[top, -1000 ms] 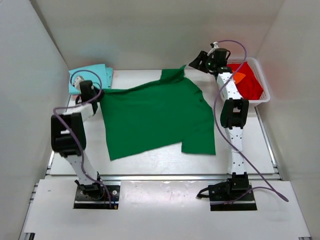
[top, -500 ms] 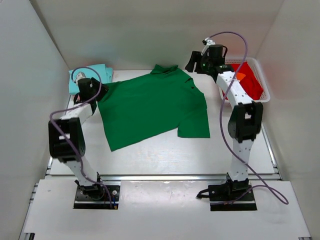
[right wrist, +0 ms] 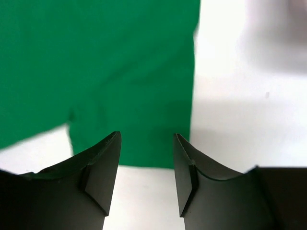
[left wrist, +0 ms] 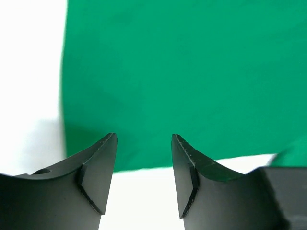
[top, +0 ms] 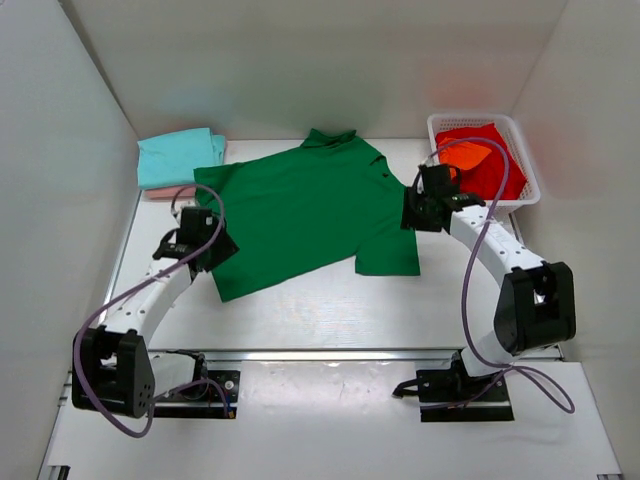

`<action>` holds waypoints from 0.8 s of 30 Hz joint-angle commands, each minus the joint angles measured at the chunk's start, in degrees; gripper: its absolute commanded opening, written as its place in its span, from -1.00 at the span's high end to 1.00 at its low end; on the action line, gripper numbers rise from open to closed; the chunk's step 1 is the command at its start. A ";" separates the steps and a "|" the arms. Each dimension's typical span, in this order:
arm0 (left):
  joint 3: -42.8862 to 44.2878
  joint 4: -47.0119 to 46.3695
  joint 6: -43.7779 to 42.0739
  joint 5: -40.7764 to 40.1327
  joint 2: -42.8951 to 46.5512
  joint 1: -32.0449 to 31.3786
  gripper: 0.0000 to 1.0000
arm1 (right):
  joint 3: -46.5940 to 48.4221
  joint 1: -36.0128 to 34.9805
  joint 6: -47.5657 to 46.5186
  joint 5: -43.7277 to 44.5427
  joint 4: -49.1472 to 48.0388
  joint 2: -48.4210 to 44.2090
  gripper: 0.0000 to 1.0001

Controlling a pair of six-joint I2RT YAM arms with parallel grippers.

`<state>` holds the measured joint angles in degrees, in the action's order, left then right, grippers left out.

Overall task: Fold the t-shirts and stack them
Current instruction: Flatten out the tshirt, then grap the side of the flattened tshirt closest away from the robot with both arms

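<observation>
A dark green t-shirt (top: 305, 215) lies spread flat on the white table, collar at the right side. My left gripper (top: 213, 250) is open and empty at the shirt's near left corner; the left wrist view shows the gripper (left wrist: 144, 136) over bare table with the green cloth (left wrist: 182, 76) just ahead. My right gripper (top: 413, 212) is open and empty at the shirt's right edge; the right wrist view shows the gripper (right wrist: 146, 135) near the green hem (right wrist: 129, 96). A folded teal shirt (top: 178, 157) lies on a pale pink one (top: 165, 193) at the back left.
A white lattice basket (top: 470, 118) stands at the back right, holding a red shirt (top: 492, 172) and an orange shirt (top: 462, 157). White walls close in the table on the left, the back and the right.
The left gripper has let go of the green shirt's far left corner, and both grippers have swung down toward the near side. The shirt now lies flat and still.
</observation>
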<state>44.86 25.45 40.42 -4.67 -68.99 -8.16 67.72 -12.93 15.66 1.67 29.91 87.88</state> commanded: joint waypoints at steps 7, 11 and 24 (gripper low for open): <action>-11.37 6.98 5.10 -4.21 5.36 -0.80 -0.23 | -3.73 2.82 -1.78 0.17 -2.57 0.45 0.09; -13.22 6.98 6.24 -2.90 4.56 -1.59 -0.24 | -4.44 3.87 -2.04 0.00 -3.63 1.95 0.09; -13.75 3.82 7.57 -7.11 -1.57 -2.82 0.02 | -3.22 4.93 -1.60 -1.23 -3.90 7.57 -0.02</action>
<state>30.26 30.46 48.49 -8.93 -67.99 -10.50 63.42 -7.79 14.74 0.69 27.62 94.63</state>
